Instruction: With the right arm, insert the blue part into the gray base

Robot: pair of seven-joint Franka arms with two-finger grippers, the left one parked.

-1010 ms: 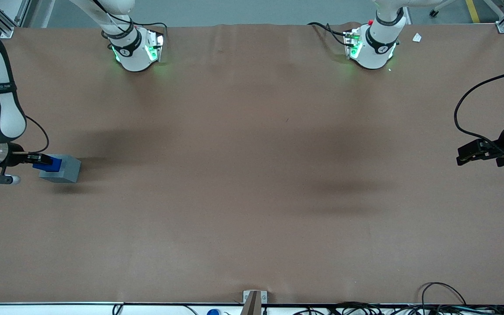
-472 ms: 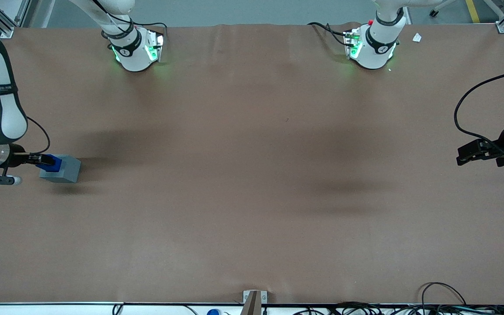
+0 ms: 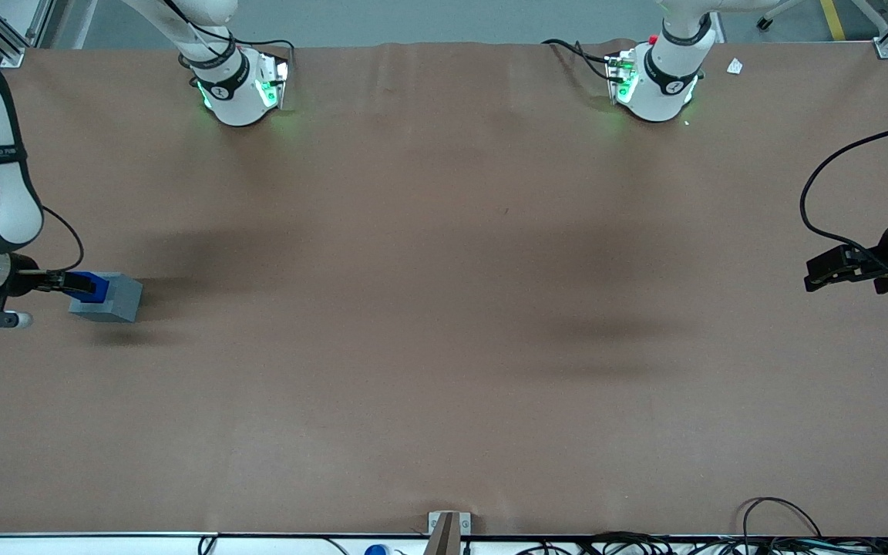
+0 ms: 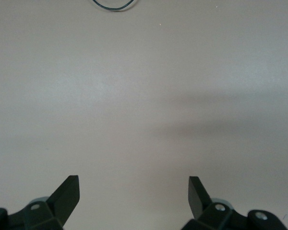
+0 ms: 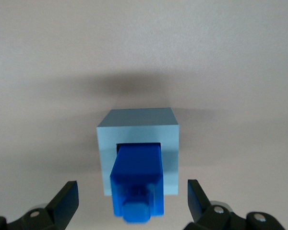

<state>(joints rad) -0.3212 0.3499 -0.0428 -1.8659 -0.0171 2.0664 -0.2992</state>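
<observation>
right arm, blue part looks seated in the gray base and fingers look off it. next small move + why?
Probably a straight retreat up and away from the gray base. The blue part stands in the base's square recess, stub end toward the camera, and the gripper is open, each finger apart from the part's sides. Nothing is held, so lifting clear should leave the part in place.

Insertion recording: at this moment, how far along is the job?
Done: the small bright blue plastic block stands in the square recess of the light gray cube base, stub end up. In hand: the right arm's black gripper is open above it, fingers clear of the block. Left: only pulling away; full seating can't be confirmed.
</observation>
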